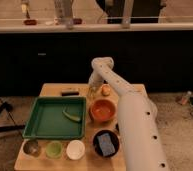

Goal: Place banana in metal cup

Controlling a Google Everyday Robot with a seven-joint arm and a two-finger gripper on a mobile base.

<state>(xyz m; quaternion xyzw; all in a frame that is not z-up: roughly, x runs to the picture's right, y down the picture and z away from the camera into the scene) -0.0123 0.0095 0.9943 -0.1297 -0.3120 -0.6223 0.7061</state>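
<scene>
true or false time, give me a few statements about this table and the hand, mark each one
1. The hand is over the metal cup. False: it is shut and low at the table's far side, just left of the small orange fruit. The metal cup stands at the front left corner.
2. A curved greenish-yellow piece lies in the green tray. True.
3. The white cup stands between the other two cups. False: the light green cup is the middle one.
4. The orange bowl sits right of the green tray. True.
</scene>
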